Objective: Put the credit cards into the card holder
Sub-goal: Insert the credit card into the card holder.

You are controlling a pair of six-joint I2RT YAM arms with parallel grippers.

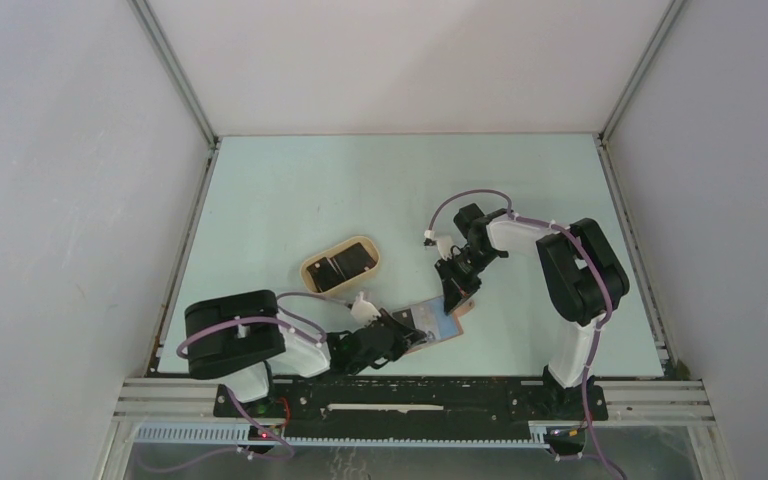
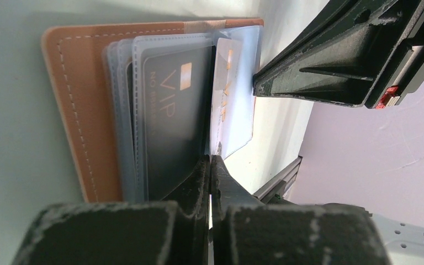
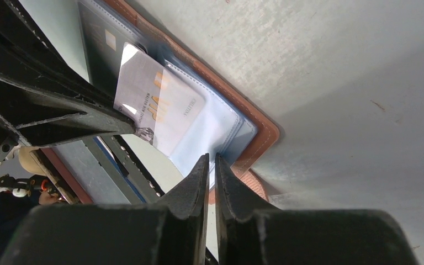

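The card holder [image 1: 440, 326] lies open near the table's front edge, brown leather [image 2: 77, 110] outside and pale blue sleeves inside. A dark grey VIP card [image 2: 171, 121] sits in one sleeve. A pale credit card [image 2: 227, 94] [image 3: 154, 105] lies partly inside the neighbouring sleeve. My left gripper [image 2: 210, 160] [image 1: 412, 330] is shut, its tips at the near edge of the sleeves by the pale card. My right gripper [image 3: 211, 159] [image 1: 457, 303] points at the sleeve's opposite edge, jaws a narrow slit apart with nothing seen between them.
A tan oval tray [image 1: 365, 243] stands behind and left of the card holder, with black cards [image 1: 340, 267] lying in it. Metal rails run along the table's front and side edges. White walls enclose the table.
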